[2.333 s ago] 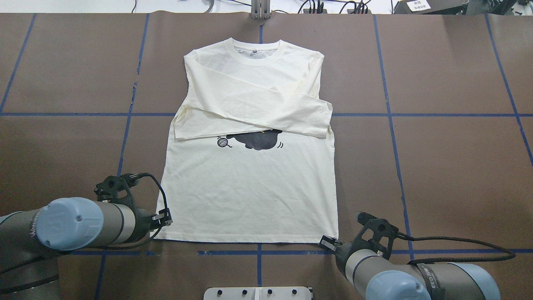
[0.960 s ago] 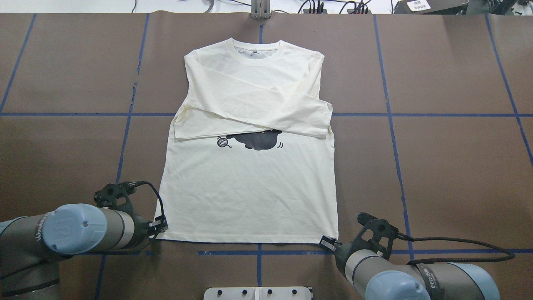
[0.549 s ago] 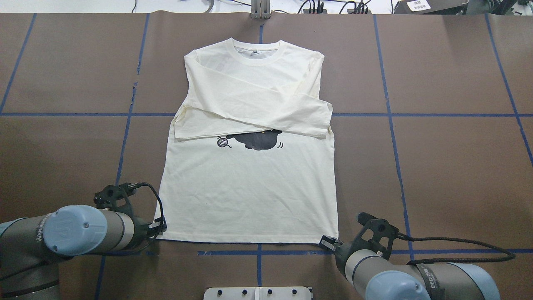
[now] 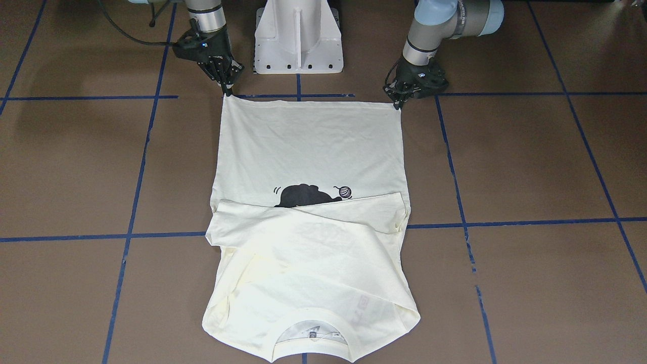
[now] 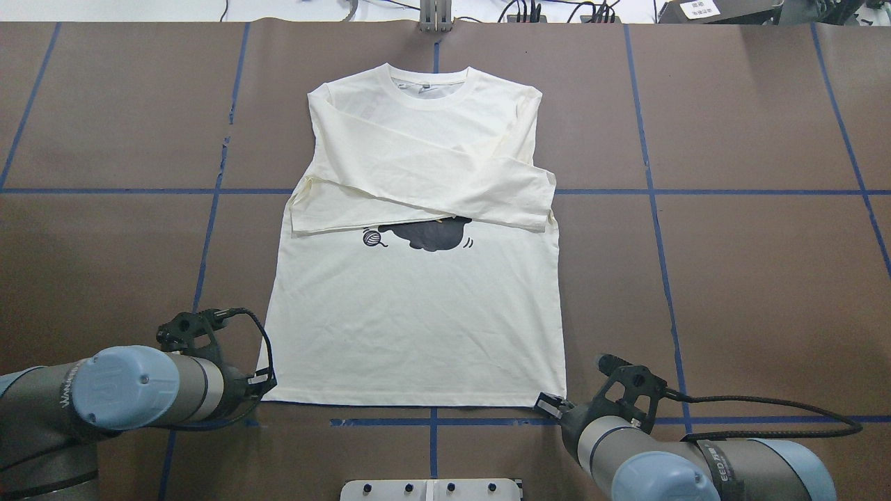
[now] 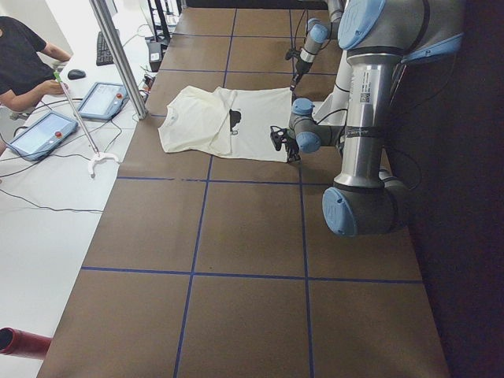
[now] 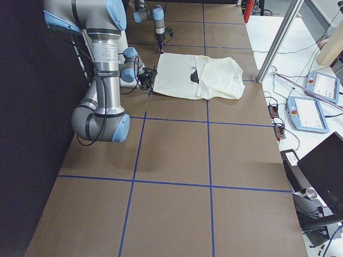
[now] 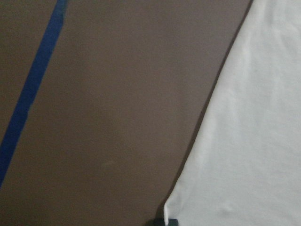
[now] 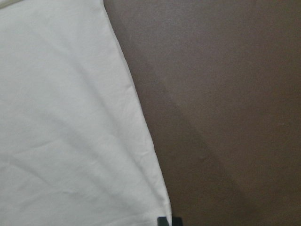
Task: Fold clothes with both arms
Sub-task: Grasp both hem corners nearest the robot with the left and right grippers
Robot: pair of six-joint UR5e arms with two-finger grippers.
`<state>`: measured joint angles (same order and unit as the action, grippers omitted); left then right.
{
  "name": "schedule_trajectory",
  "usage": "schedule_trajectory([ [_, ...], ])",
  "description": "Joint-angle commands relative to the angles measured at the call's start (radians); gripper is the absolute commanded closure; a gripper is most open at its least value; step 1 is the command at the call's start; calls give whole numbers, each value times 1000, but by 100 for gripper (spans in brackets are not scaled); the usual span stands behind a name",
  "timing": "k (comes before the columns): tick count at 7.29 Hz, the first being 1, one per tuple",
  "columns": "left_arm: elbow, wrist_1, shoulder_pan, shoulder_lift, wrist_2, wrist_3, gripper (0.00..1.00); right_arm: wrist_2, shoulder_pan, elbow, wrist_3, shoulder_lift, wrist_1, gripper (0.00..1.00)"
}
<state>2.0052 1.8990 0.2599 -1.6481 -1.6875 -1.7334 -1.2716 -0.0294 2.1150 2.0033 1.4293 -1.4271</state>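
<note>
Cream cotton, a long-sleeved T-shirt [image 5: 418,313] lies flat on the brown tabletop [image 5: 752,278], its hem edge nearest the robot and its ribbed neckline [image 5: 431,87] farthest from both hands. Both sleeves are folded across the chest, one over the other, and they cover the top of the black cat print [image 5: 428,235]. A small yarn-ball print [image 5: 374,239] shows just beside the cat.

The left arm's black two-finger hand [image 4: 399,102] sits at the hem corner on its own side, tips pointing down onto the cloth. The right arm's black two-finger hand [image 4: 226,90] sits likewise at the opposite hem corner. In each wrist view the shirt corner ends right at a dark fingertip [image 8: 171,221] at the bottom edge. Both hands are shut, each pinching the cloth.

Between the two hands runs the straight hem, and just behind it a blue tape line [image 5: 383,422] crosses the tabletop. The white pedestal base [image 4: 298,35] stands behind and between the hands. A black cable [image 5: 766,400] trails outward from the right hand. Well beyond the neckline, off the tabletop, a person in a black top [image 6: 20,59] sits by two tablet screens [image 6: 98,101] and a slanted metal post [image 6: 118,55].
</note>
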Motion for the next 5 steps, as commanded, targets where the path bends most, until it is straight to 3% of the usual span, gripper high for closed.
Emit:
schedule_trajectory([
  [1, 51, -53, -7, -9, -1, -2, 100, 3, -4, 16, 0, 29, 1, 100],
  [5, 222, -80, -4, 1, -153, -3, 100, -3, 17, 132, 2, 143, 4, 100],
])
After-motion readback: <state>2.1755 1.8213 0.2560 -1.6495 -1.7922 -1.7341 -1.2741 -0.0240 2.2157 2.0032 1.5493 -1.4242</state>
